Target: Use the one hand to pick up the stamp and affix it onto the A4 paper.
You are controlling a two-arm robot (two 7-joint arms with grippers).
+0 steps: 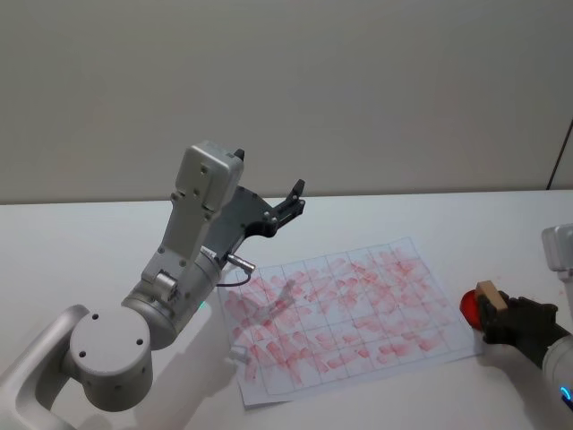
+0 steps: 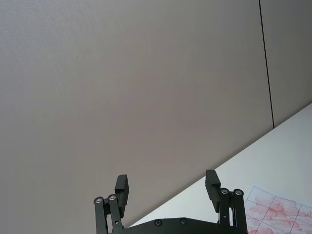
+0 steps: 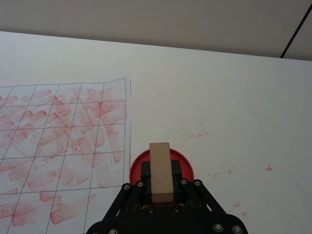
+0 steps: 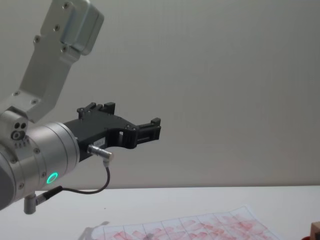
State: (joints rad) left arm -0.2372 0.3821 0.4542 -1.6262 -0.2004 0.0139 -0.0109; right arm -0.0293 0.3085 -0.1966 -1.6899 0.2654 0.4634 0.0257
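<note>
The right gripper (image 1: 500, 320) sits nearest the robot, low at the right edge of the table (image 3: 219, 97), clenched on the stamp (image 3: 160, 165). Its two short fingers (image 3: 145, 171) press the block's long side faces low down, and the pale top stands up above them. The stamp is over a round red ink pad (image 3: 187, 170), just beside the right edge of the A4 paper (image 3: 53, 141). Whether its underside is touching the pad cannot be told.

The block looks like plain wood, so it is probably light, stiff and hard to damage. Its smooth flat sides could let it twist or slide in a pinch. The present hold squarely across the two long faces seems right, as it keeps the inked underside clear and level.

The paper lies flat in the middle of the table, its grid already crowded with red imprints. It is likely thin and loose, so it may shift under a sideways push or cling to wet ink as the stamp lifts. A straight press and a straight lift would suit it best.

Farther off, the left gripper (image 2: 165, 187) is parked high above the table's far left side. Its jaws are spread wide, grasp nothing, and point toward the grey wall (image 4: 225, 100).
</note>
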